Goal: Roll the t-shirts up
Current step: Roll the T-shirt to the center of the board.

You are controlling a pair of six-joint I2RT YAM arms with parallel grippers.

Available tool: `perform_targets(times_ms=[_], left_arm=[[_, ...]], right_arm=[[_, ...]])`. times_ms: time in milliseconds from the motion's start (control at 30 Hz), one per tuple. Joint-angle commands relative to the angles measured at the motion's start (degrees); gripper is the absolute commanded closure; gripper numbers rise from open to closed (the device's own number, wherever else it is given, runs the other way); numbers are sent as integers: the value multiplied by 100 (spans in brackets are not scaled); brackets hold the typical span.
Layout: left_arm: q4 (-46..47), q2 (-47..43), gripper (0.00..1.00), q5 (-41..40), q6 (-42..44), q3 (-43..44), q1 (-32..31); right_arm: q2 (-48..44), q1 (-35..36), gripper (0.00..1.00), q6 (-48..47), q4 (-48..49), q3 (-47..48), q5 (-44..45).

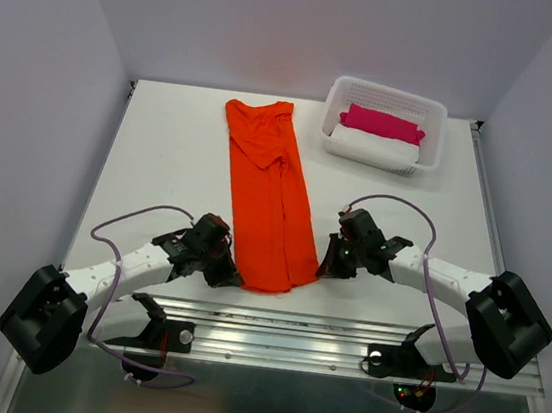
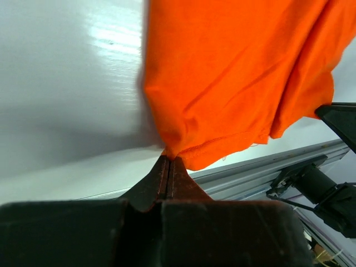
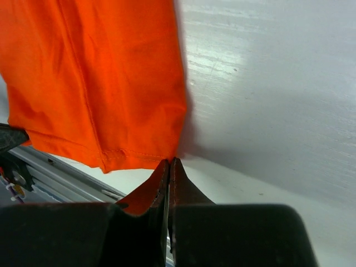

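An orange-red t-shirt (image 1: pixel 269 201) lies folded into a long narrow strip down the middle of the table, its hem at the near edge. My left gripper (image 1: pixel 234 280) is shut on the near left corner of the hem; the left wrist view shows the cloth (image 2: pixel 233 78) pinched at the tips of my left gripper (image 2: pixel 168 158) and lifted a little. My right gripper (image 1: pixel 320 270) is shut on the near right corner; the right wrist view shows the hem (image 3: pixel 100 83) pinched at the tips of my right gripper (image 3: pixel 168 161).
A white perforated basket (image 1: pixel 434 135) stands at the back right with a pink rolled cloth (image 1: pixel 382 123) on a white one inside. A metal rail (image 1: pixel 341 330) runs along the table's near edge, just in front of the hem.
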Motion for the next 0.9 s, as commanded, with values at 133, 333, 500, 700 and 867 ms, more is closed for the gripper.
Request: perform_targets(times_ms=[133,333,500,700,867], left_arm=[[-389,-118,100,-402,107,709,-32],[-433,4,100,-648,186,1070,56],[-354,215,100,-701,222,1281,143],[-293,303,100,-719,178,1334,381],[-284,295,100,-824,99,1308,609]], right_arm=[[-423,24,99,84,-137,658,530],[-327,24,99,76,-225,1035,873],[-134,24,99,76,-243,1325,1162],[253,24,99,-3,-243,1624,1260],[561,24,99,-82,-243,1852,1304]])
